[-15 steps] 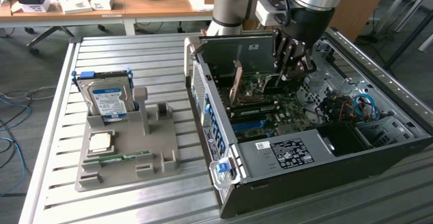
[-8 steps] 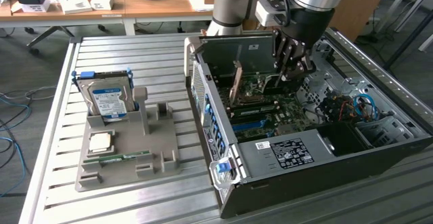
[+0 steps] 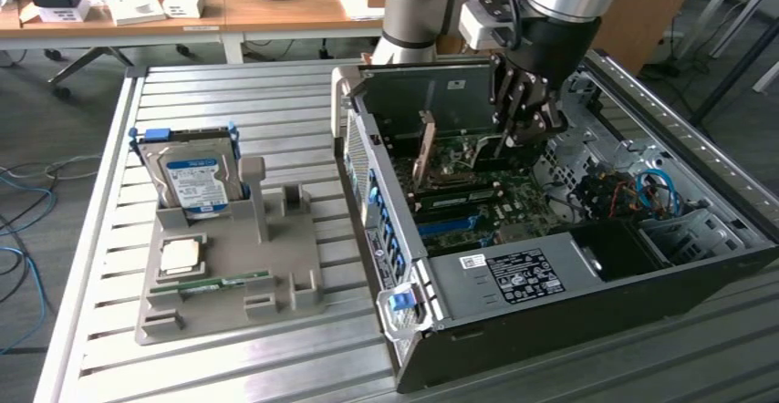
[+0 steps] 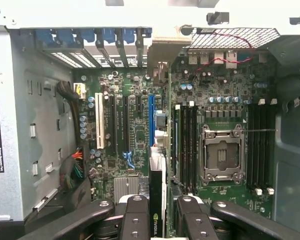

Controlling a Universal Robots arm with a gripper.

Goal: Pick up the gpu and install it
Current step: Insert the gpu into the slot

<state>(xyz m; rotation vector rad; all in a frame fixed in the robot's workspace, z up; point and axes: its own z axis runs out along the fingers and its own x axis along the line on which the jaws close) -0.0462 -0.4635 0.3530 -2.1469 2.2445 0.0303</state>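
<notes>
The gpu (image 4: pixel 157 220) is a thin dark card seen edge-on, with a green logo on its near edge. My gripper (image 4: pixel 160 202) is shut on it, one black finger on each side. The card stands upright inside the open computer case (image 3: pixel 548 280), over the motherboard and right beside the long blue slot (image 4: pixel 151 120). Whether its edge sits in a slot is hidden. In the exterior view my gripper (image 3: pixel 526 125) reaches down into the case, and the gpu (image 3: pixel 429 152) runs from it toward the case's rear wall.
On the exterior view's left, a grey parts holder (image 3: pixel 286 275) carries a silver hard drive (image 3: pixel 195 180), a processor chip (image 3: pixel 181 255) and a green memory stick (image 3: pixel 219 284). Cables (image 3: pixel 645 193) and the power supply (image 3: pixel 524 275) fill the case's near end.
</notes>
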